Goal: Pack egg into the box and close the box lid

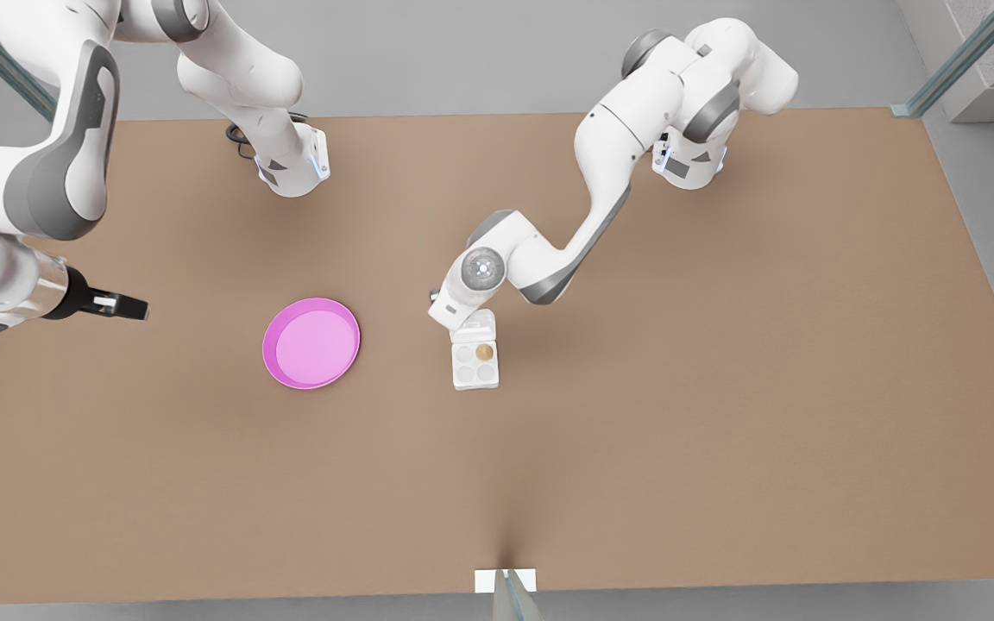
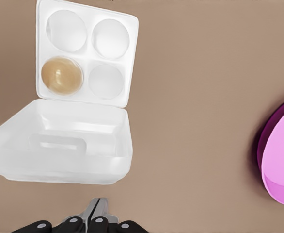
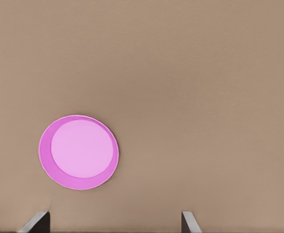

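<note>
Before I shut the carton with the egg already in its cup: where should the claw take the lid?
Probably the box lid's free long edge, farthest from the hinge, approached from that outer side where the left claw sits shut. The lid lies open beside the cups, so lifting there would swing it over the egg.

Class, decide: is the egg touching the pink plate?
Apart. The front view shows the egg in a cup of the box, bare table between it and the pink plate.
</note>
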Motion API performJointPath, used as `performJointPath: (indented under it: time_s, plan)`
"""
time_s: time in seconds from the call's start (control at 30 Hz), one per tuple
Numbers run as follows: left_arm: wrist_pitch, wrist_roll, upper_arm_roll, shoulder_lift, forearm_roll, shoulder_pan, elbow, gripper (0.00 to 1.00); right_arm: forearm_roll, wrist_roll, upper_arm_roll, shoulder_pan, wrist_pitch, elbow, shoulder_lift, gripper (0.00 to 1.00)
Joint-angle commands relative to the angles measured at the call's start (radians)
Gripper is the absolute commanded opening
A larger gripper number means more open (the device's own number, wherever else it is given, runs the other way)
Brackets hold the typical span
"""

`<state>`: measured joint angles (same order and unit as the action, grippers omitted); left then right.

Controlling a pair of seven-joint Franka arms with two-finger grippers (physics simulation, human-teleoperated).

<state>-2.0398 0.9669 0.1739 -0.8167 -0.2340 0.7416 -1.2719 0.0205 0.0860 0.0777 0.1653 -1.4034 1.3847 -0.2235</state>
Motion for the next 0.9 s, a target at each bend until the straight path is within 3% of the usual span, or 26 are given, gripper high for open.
performJointPath:
  time_s: [0.0, 0.87]
  plan:
    - [-0.034, 0.386, -0.001, 0.001, 0.009, -0.001, -0.007, 0.21, -0.019, -0.111, 0.001, 0.013, 0.021, -0.001, -0.002, 1.0]
    - [-0.042, 0.279, -0.007, -0.004, 0.021, -0.09, -0.012, 0.21, -0.036, -0.124, -0.002, -0.055, 0.063, -0.055, -0.1, 1.0]
